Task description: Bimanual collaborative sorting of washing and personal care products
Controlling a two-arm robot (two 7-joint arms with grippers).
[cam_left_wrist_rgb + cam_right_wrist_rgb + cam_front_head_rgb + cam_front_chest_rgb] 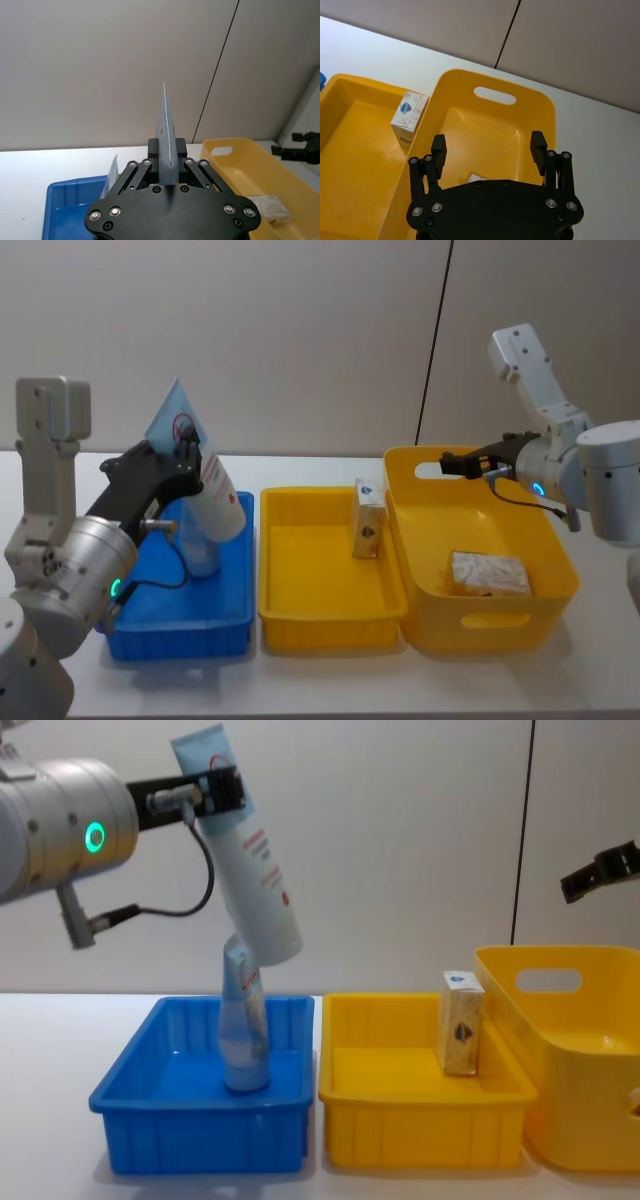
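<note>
Above the blue bin [126, 1072], the left gripper [221, 788] grips a tilted tube [258, 890] by its crimped end.

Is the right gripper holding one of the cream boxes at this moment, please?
No: the right gripper hangs open and empty over the deep yellow bin.

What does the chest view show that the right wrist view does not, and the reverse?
Chest view, not right wrist: the left gripper shut on a tilted squeeze tube above the blue bin, where a second tube stands.
Right wrist view, not chest: the open fingers of the right gripper, and a pale packet on the floor of the deep yellow bin.
Both: the right gripper, the deep yellow bin, the shallow yellow tray and the cream box standing in it.
</note>
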